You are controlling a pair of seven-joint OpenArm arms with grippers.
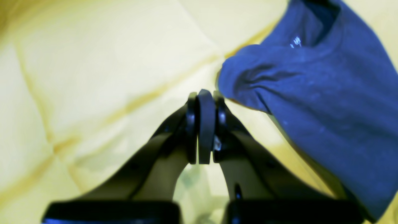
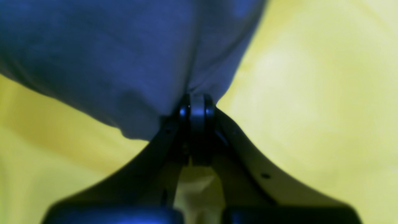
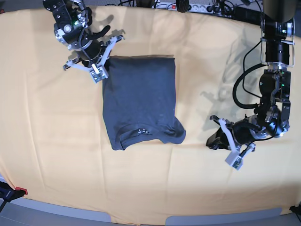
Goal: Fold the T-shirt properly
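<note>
The dark slate-grey T-shirt (image 3: pixel 140 99) lies folded into a narrow rectangle on the yellow-orange tablecloth (image 3: pixel 47 117), collar and white neck label (image 3: pixel 142 132) toward the front. A sleeve lump bulges at its front right corner. My right gripper (image 3: pixel 104 67) is at the shirt's far left corner. In the right wrist view the right gripper (image 2: pixel 197 101) is shut on bunched shirt fabric (image 2: pixel 108 53). My left gripper (image 3: pixel 210 141) is shut and empty, above the cloth to the right of the shirt. In the left wrist view the left gripper (image 1: pixel 202 95) sits just short of the shirt (image 1: pixel 326 93).
A power strip and cables (image 3: pixel 207 6) run along the table's back edge. A red clamp (image 3: pixel 19 191) holds the cloth at the front left corner. The tablecloth is creased around the shirt.
</note>
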